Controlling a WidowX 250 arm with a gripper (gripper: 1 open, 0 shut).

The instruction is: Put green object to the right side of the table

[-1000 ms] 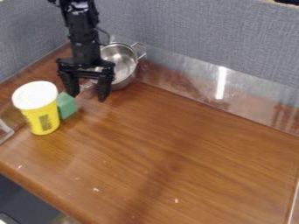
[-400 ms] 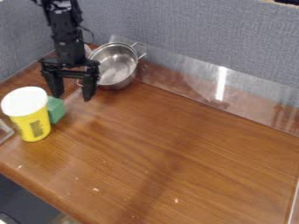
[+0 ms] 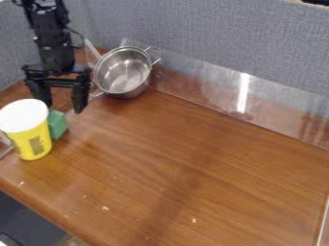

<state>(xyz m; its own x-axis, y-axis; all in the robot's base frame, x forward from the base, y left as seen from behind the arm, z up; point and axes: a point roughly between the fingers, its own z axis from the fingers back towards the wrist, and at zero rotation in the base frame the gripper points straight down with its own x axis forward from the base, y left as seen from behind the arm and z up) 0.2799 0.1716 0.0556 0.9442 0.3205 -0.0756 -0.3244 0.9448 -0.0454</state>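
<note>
Grey fabric panels are backing the scene, and below them the glossy brown wood-grain tabletop is stretching out with clear plastic walls standing along its far edge and right side. I am watching the arm reaching down near the far left corner, its black end effector pointing straight down with both fingers spread wide apart and nothing sitting between them. I am seeing the fingertips standing close to the wood, though I cannot tell whether they are touching it.

Near the left edge, the green object is resting on the wood, pressed right against the yellow cup with the white rim, which is standing upright and hiding part of the cube's left face. The end effector is sitting just behind the cube, apart from it.

A small metal pot is lying beside the back panel, tilted so its shiny inside is facing me, just to the right of the arm. All of these things are crowding the left part of the tabletop.
</note>
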